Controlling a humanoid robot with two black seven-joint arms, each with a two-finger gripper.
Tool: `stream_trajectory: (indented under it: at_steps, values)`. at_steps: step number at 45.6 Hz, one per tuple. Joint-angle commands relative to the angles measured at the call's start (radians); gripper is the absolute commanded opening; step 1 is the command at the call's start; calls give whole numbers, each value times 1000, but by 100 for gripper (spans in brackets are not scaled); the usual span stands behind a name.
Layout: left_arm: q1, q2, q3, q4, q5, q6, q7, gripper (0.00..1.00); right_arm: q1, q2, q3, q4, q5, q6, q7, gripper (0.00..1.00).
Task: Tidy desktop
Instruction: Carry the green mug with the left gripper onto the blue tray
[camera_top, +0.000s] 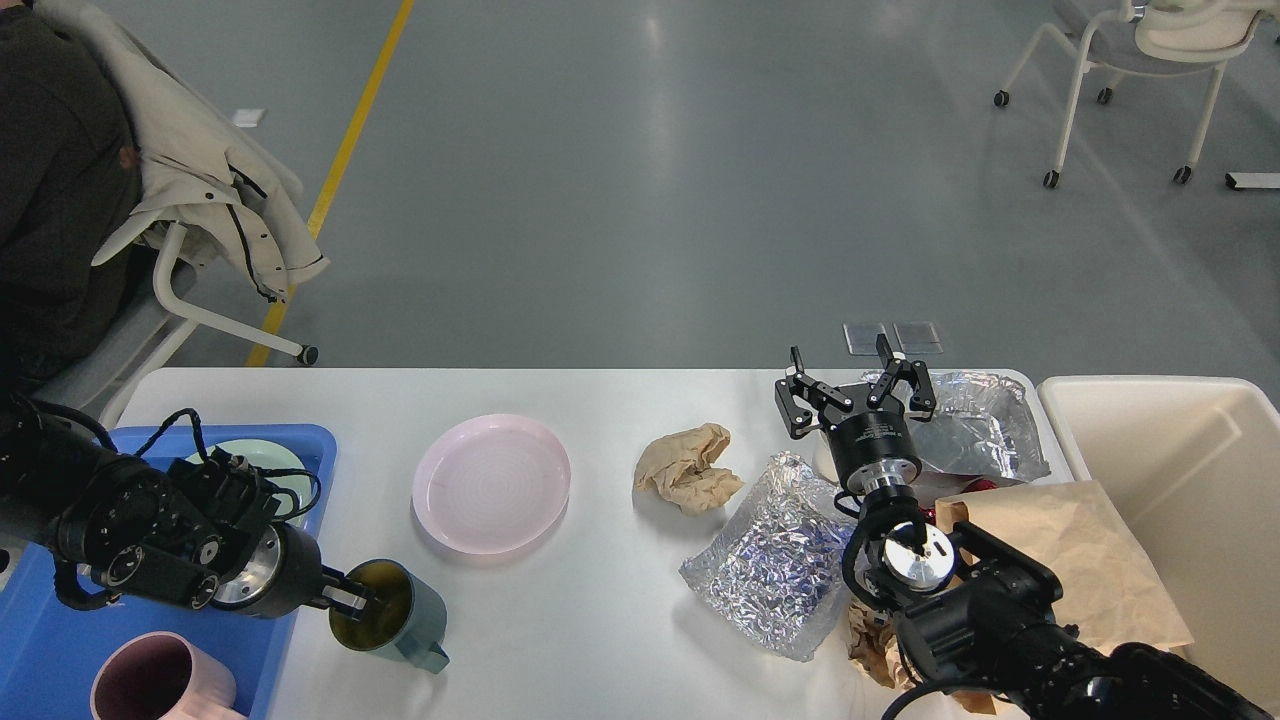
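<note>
The white desktop (600, 630) carries dishes and scraps. My left gripper (352, 601) is shut on the near-left rim of a teal mug (400, 620), one finger inside and one outside; the mug sits just right of the blue tray (60, 620), its handle pointing front-right. My right gripper (856, 385) stands open at the back right, fingers spread, holding nothing, beside a crumpled foil sheet (980, 425). A pink plate (490, 483), a crumpled brown paper ball (688, 468) and a silver foil bag (775, 560) lie in the middle.
In the tray are a pale green plate (270, 462) and a pink mug (160, 685). A flat brown paper bag (1080, 560) lies by the cream bin (1180, 470) at the right. More crumpled paper (868, 645) lies under my right arm. Chairs stand on the floor beyond.
</note>
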Motion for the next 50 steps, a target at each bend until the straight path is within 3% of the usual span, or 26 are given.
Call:
stream_trajectory:
  at_steps: [1, 6, 11, 18, 24, 32, 42, 46, 50]
  values:
    - [-17, 12, -16, -5, -1, -16, -14, 0, 0, 0, 0, 1, 0, 0, 0, 100]
    - [-106, 58, -10, -48, 2, -59, -49, 0, 0, 0, 0, 1, 0, 0, 0, 100]
    - [-281, 138, -5, -108, 9, -177, -71, 0, 0, 0, 0, 1, 0, 0, 0, 100]
    - [-557, 305, -2, -121, 38, -439, -86, 0, 0, 0, 0, 1, 0, 0, 0, 100]
    - [-782, 513, -16, -115, 223, -700, -88, 0, 0, 0, 0, 1, 0, 0, 0, 100]
    - [-942, 759, -52, -66, 439, -961, -86, 0, 0, 0, 2, 1, 0, 0, 0, 100]
    - [-924, 1029, -54, 21, 774, -992, -91, 0, 0, 0, 0, 1, 0, 0, 0, 100]
    - [-879, 1156, -60, 44, 904, -967, -91, 0, 0, 0, 0, 1, 0, 0, 0, 100]
    - [-830, 1204, -48, 47, 957, -901, -91, 0, 0, 0, 0, 1, 0, 0, 0, 100]
